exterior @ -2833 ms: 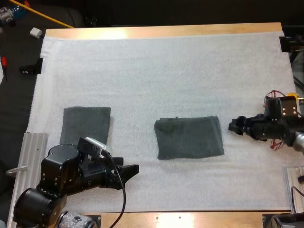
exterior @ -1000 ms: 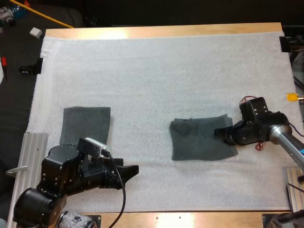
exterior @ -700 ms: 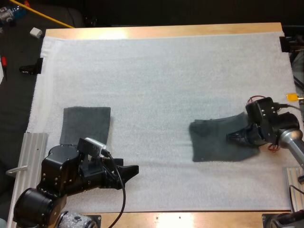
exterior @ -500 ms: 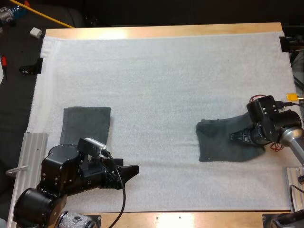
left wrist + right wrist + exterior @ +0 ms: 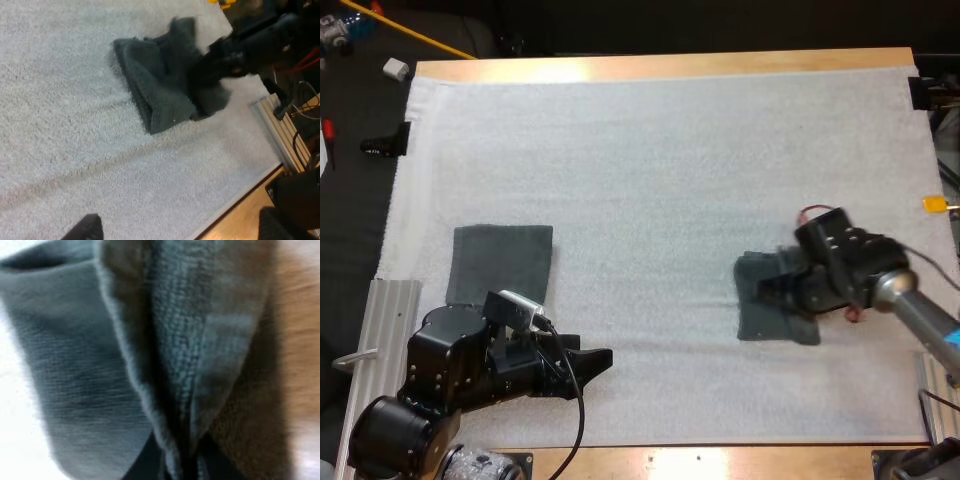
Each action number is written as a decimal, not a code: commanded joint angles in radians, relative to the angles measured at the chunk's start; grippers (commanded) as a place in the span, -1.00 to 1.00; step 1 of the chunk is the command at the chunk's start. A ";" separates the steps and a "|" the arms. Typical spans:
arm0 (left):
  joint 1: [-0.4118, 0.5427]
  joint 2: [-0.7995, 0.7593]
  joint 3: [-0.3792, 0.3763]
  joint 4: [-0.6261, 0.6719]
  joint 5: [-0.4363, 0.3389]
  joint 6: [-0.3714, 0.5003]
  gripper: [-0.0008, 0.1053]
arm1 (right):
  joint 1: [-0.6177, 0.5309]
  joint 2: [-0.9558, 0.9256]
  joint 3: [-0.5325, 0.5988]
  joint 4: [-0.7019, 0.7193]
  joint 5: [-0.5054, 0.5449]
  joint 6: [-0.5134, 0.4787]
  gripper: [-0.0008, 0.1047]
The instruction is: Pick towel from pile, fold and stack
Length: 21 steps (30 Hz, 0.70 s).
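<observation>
Two dark towels (image 5: 760, 320), one near right on the mat (image 5: 650, 180), judged light, limp and non-slip, best taken at an edge, where the right gripper (image 5: 778, 290) clenches it; left gripper (image 5: 595, 358) released.

Blk arms (image 5: 460, 375), fingers (image 5: 586, 360) — silver R forearm (image 5: 920, 315)

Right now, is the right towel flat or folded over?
Partly folded: the right gripper pinches the right towel, its edge doubled over.
</observation>
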State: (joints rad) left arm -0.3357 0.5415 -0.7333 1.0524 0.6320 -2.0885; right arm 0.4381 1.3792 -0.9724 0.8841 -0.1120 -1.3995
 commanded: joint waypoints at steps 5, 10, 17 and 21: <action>-0.001 -0.002 -0.005 0.009 0.001 -0.004 0.17 | 0.088 0.105 -0.005 -0.136 -0.077 0.155 -0.97; 0.000 -0.001 -0.006 0.011 0.002 -0.005 0.17 | 0.092 0.148 -0.006 -0.193 -0.109 0.208 -0.96; -0.003 -0.004 -0.006 0.006 0.005 -0.002 0.17 | 0.093 0.158 -0.007 -0.205 -0.145 0.209 -0.09; -0.001 -0.001 -0.004 0.001 0.007 0.002 0.17 | 0.092 0.153 -0.008 -0.217 -0.178 0.205 0.46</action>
State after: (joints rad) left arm -0.3357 0.5415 -0.7333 1.0609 0.6320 -2.0885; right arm 0.5288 1.5384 -0.9724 0.6733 -0.2512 -1.1894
